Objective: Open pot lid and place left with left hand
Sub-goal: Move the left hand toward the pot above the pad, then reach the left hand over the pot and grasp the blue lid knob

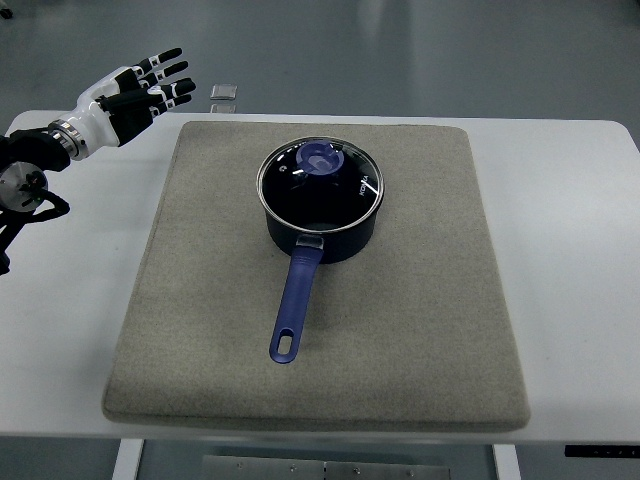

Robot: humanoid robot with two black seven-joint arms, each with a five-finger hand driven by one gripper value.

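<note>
Lid still seated, left hand clear of the saucepan

Saucepan [320,215] sits mid-mat [420,330], blue handle [295,305] toward the robot. Glass lid [320,185] covers it (interior shows dark, apparently empty), knob [320,157] accessible from above. Left hand [140,88] hovers well apart at upper left, fingers [168,72] spread, grasping nothing.

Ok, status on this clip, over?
Left robot hand open, off the mat's far-left corner. Glass lid on the saucepan. Nothing in the way.
</note>
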